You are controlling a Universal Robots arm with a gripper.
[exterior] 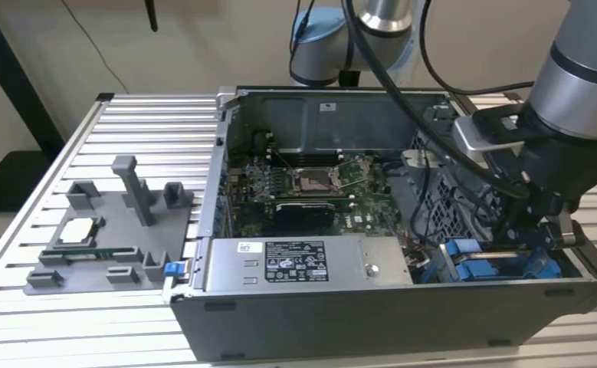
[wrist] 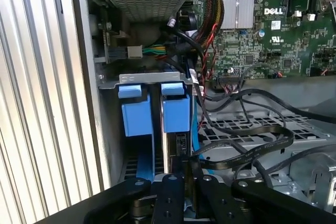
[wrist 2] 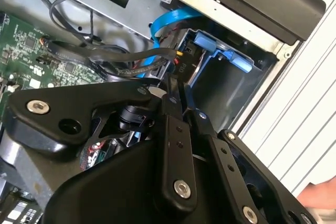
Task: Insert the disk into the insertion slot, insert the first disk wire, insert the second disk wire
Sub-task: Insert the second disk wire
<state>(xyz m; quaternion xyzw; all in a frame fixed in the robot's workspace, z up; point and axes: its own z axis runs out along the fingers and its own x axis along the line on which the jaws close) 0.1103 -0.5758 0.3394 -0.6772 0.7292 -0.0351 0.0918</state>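
We see the black two-fingered gripper (wrist: 185, 167) lowered into the open grey metal computer case (exterior: 380, 326), at the exterior view's right near corner, over the grey metal drive bay with bright blue rails and tabs (wrist: 137, 109). Its fingers are drawn nearly together on what appears to be a thin black flat cable (wrist: 247, 153) beside the silver-grey hard drive in its blue carrier (wrist: 175, 113), which stands seated in the bay. We judge the cable limp and light, best pinched at its stiff plug; the drive itself is rigid, dense and shock-sensitive. The plug and socket are hidden behind the fingers.
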